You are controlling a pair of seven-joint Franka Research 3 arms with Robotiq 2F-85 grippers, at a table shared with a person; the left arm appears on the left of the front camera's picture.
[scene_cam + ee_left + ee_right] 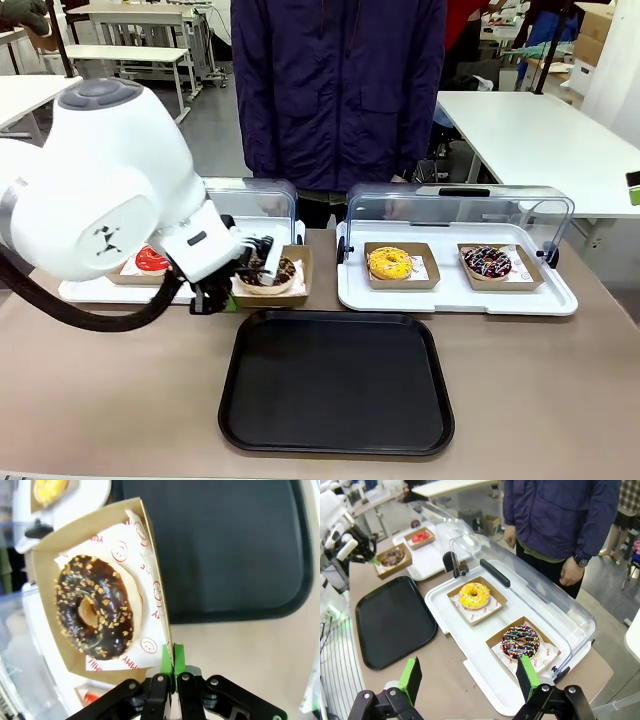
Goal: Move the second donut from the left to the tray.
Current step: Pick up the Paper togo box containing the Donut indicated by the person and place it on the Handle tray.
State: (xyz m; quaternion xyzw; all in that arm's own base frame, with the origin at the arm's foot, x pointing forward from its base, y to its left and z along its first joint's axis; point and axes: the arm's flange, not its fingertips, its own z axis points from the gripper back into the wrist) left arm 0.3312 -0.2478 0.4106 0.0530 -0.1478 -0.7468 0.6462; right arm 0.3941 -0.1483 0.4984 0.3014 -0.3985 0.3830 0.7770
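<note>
A plain tan table [120, 400] carries everything; behind its far edge a person in a dark jacket [340, 90] stands, and white tables sit farther back in a workshop-like room.

The left gripper [172, 656] has its green pads pressed together on the thin cardboard wall of the small brown tray [156, 587] that holds the second donut from the left [95, 612]. The donut lies flat on printed white paper just beyond the fingertips and to their left in the wrist view, its hole facing straight up; being a ring, it has no long axis. The clamped wall runs lengthwise away from the fingers, and the cardboard tray's far part overlaps the white display tray [90, 292], where the red-glazed donut [151, 260] sits on the other side of the gripper.

The black tray [336, 382] lies right of the clamped wall in the wrist view, its rounded rim close by, its whole flat surface bare.

The right gripper [470, 677] hangs with its fingers wide apart off to the side of the second display tray [470, 672], with the yellow donut [474, 594] and sprinkled donut [521, 641] beyond it
</note>
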